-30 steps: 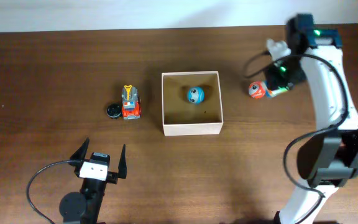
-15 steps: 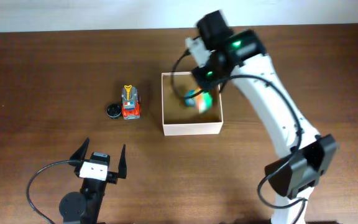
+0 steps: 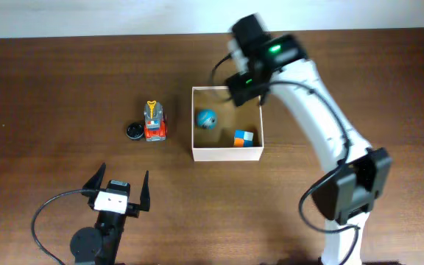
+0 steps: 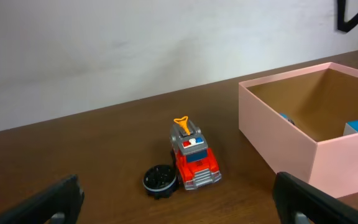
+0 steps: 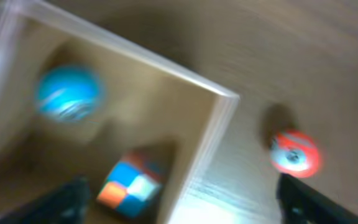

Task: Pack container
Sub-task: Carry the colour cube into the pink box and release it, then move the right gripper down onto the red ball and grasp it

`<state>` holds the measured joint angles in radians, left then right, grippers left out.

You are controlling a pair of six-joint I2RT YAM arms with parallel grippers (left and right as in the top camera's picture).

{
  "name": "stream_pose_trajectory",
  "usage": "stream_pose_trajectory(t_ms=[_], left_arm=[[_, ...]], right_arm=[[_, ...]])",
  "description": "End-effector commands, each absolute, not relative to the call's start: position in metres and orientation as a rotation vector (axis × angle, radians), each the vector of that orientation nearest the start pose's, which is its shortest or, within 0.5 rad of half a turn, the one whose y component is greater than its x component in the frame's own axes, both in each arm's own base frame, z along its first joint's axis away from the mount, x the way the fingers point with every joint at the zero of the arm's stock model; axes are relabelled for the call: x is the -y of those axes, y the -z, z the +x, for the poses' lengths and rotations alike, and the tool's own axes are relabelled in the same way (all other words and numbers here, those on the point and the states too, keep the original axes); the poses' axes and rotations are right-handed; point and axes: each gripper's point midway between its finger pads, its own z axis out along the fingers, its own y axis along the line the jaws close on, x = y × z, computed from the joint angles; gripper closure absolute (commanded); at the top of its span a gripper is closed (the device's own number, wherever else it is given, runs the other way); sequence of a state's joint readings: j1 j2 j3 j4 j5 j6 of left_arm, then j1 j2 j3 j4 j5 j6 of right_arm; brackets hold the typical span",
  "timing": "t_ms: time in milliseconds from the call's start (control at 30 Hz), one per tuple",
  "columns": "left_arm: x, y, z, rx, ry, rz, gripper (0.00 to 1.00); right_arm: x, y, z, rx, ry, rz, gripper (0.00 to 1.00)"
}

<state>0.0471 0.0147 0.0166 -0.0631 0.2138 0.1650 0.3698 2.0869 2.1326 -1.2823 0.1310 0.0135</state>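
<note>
The container (image 3: 227, 153) stands mid-table, white outside and tan inside. In it lie a blue ball (image 3: 206, 118) at the left and a multicoloured cube (image 3: 244, 138) at the front right. My right gripper (image 3: 246, 87) hangs over the container's back right corner, open and holding nothing. In the blurred right wrist view the cube (image 5: 129, 186) lies loose below the open right gripper (image 5: 188, 205), near the blue ball (image 5: 69, 93) and the container wall (image 5: 219, 118). My left gripper (image 3: 118, 190) rests open near the front edge, left of the container.
A red toy truck (image 3: 154, 123) and a black disc (image 3: 134, 131) sit left of the container, also seen as the truck (image 4: 193, 155) and disc (image 4: 160, 181) ahead of the left gripper (image 4: 179, 208). An orange ball (image 5: 294, 154) lies outside the container wall.
The right arm swung left from beside the orange ball to above the container, carrying the cube. Its jaws opened and the cube now lies inside. The blue ball rolled left.
</note>
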Motion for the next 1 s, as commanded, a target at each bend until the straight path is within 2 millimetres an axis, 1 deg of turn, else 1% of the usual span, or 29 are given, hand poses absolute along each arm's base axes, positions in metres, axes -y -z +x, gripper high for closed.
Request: stream_pose_trajectory(t_ms=[0, 67, 133, 200, 267, 333, 500, 633, 767, 867, 933, 967], left_arm=[[0.028, -0.162, 0.243, -1.605, 0.020, 0.280, 0.01], [0.028, -0.162, 0.243, -1.605, 0.020, 0.280, 0.01], [0.028, -0.162, 0.243, -1.605, 0.020, 0.280, 0.01], [0.028, -0.162, 0.243, -1.605, 0.020, 0.280, 0.01], [0.028, -0.162, 0.243, -1.605, 0.020, 0.280, 0.01], [0.028, -0.162, 0.243, -1.605, 0.020, 0.280, 0.01], [0.028, -0.162, 0.243, -1.605, 0.020, 0.280, 0.01], [0.028, -0.162, 0.243, -1.605, 0.020, 0.280, 0.01], [0.028, -0.162, 0.243, -1.605, 0.020, 0.280, 0.01], [0.028, -0.162, 0.243, -1.605, 0.020, 0.280, 0.01], [0.028, -0.162, 0.243, -1.605, 0.020, 0.280, 0.01], [0.028, -0.162, 0.243, -1.605, 0.020, 0.280, 0.01]], right_arm=[[-0.088, -0.196, 0.463, -2.764, 0.126, -0.174, 0.01], [-0.070, -0.190, 0.463, -2.802, 0.040, -0.103, 0.01], [-0.059, -0.185, 0.464, -2.822, -0.039, -0.052, 0.01], [-0.042, -0.176, 0.465, -2.844, -0.032, 0.033, 0.01], [-0.031, -0.162, 0.466, -2.870, -0.023, 0.092, 0.01], [-0.026, -0.144, 0.467, -2.905, -0.022, 0.155, 0.02], [-0.026, -0.099, 0.473, -2.976, -0.013, 0.216, 0.01], [-0.023, -0.072, 0.477, -3.007, -0.009, 0.270, 0.01], [-0.014, -0.053, 0.480, -3.028, -0.011, 0.325, 0.01], [-0.007, -0.045, 0.479, -3.042, -0.005, 0.348, 0.00], [-0.004, -0.043, 0.478, -3.047, -0.003, 0.358, 0.04], [-0.002, -0.043, 0.478, -3.046, -0.003, 0.364, 0.09]])
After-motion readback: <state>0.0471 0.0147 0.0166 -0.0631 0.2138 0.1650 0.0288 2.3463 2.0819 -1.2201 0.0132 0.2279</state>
